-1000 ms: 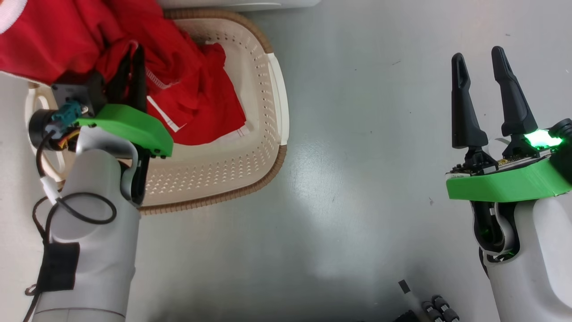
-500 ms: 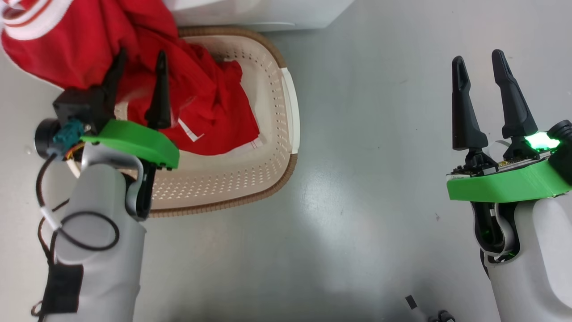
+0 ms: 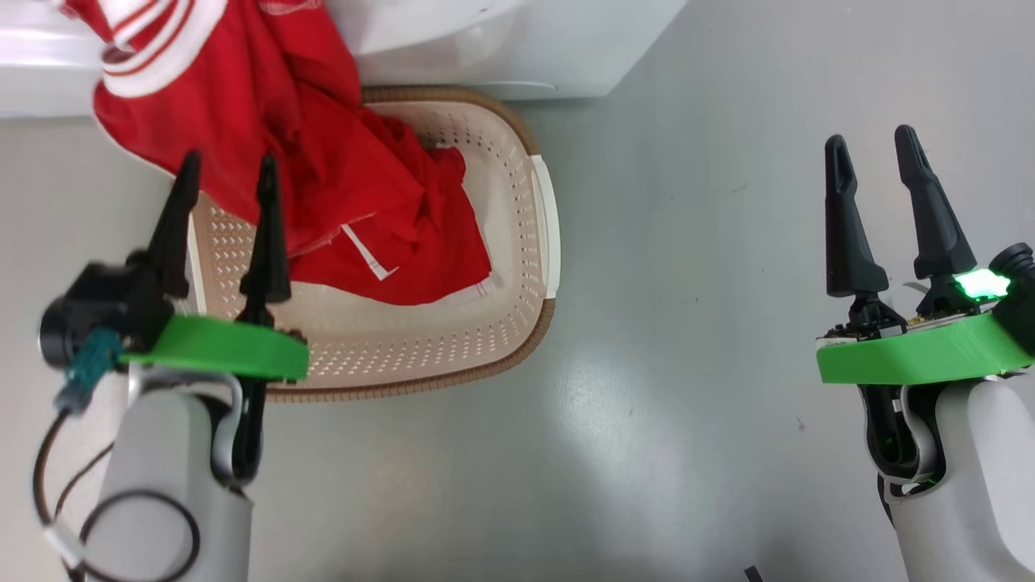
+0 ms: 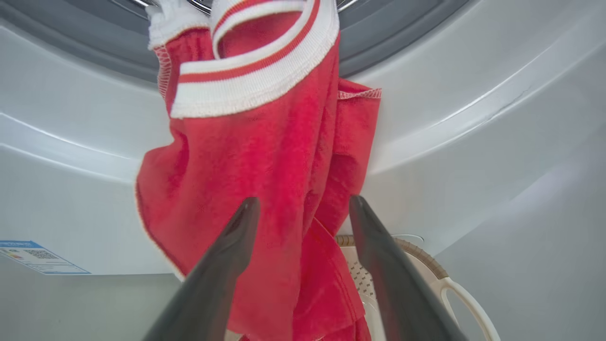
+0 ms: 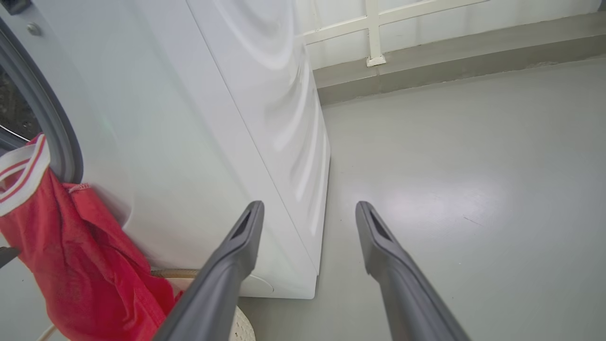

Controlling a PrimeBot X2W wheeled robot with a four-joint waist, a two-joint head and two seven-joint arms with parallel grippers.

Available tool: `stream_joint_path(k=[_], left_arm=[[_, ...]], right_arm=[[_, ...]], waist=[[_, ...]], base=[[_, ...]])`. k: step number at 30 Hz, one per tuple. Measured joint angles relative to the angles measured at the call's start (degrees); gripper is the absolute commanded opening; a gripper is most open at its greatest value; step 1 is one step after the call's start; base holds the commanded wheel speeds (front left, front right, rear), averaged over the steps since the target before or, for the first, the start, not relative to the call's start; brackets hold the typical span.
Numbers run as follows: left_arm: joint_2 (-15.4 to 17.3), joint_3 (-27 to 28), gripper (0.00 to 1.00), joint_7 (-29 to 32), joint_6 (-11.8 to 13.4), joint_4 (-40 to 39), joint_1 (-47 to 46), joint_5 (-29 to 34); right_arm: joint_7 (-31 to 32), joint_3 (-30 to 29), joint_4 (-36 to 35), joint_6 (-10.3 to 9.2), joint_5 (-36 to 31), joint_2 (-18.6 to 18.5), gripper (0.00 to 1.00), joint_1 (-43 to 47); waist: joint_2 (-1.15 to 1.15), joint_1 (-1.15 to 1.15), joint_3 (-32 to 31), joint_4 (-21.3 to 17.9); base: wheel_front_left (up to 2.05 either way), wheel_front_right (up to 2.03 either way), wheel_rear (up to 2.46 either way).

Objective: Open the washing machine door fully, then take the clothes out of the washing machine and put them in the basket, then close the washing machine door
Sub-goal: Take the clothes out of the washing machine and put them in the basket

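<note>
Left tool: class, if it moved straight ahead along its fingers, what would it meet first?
Probably the red clothes hanging out of the washing machine, straight ahead of the left tool; how far off they are is unclear.

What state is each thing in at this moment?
washing machine: mouth uncovered, fabric trailing out.
basket: upright on the floor, partly filled.
clothes: hanging from the washing machine's mouth down into the basket.
left gripper: open, empty.
right gripper: open, empty.
</note>
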Motion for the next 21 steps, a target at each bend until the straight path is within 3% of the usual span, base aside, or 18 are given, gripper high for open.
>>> stream_joint_path(k=[12,21], left_arm=[[0.0,1.8,1.0,0.0,0.1,-13.4,10.6,-1.4],[0.1,1.3,1.0,0.0,1.4,-17.7,12.4,-2.5]], right_arm=[[0.0,0.0,0.5,0.0,0.0,-0.4,1.0,2.1],[0.0,-0.1,0.5,0.0,0.0,-0.5,1.0,2.2]], waist=[[0.0,0.0,-3.4,0.9],[0.0,0.0,-3.4,1.3]], base=[[0.0,0.0,0.0],[0.0,0.0,0.0]])
